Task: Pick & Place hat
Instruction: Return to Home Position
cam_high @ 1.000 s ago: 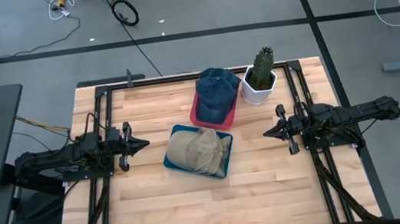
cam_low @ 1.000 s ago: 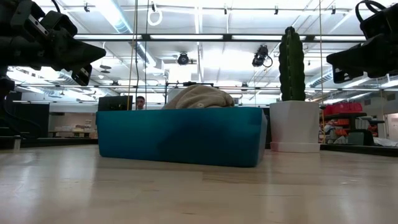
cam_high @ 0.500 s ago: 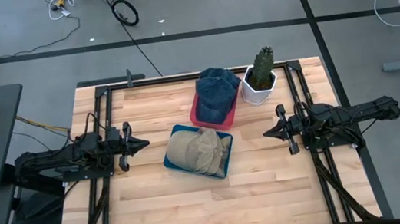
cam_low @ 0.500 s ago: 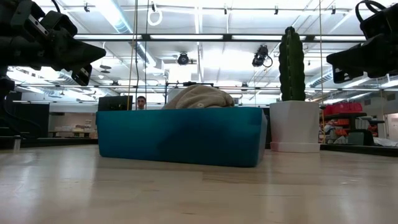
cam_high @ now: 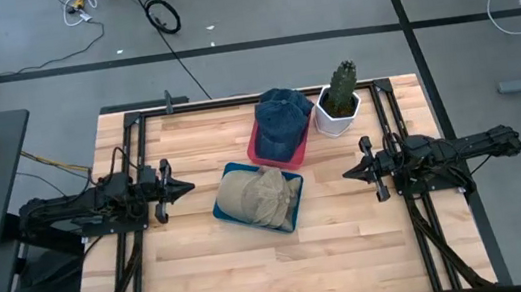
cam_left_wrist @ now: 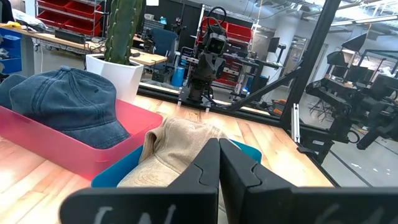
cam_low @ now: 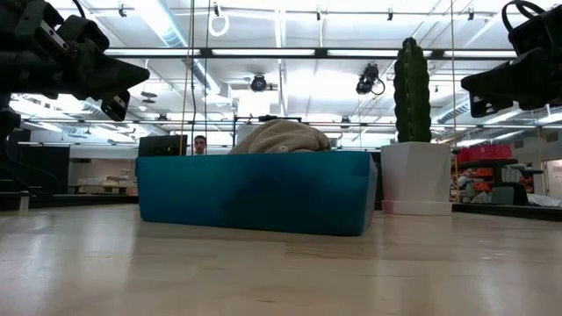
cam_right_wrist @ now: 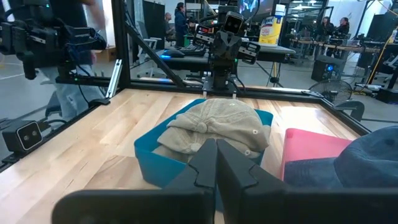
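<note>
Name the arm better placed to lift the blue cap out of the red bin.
Right, probably. The right gripper sits nearer the red bin and its blue cap than the left gripper, which faces the blue bin instead. Both have fingers shut, holding nothing.

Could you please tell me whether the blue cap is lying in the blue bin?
No, the blue cap lies in the red bin, while the blue bin holds the brown cap.

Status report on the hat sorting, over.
Left gripper shut, empty, left of bins; right gripper shut, empty, opposite. Blue cap in red bin, brown cap in blue bin. Cactus pot beside red bin.
</note>
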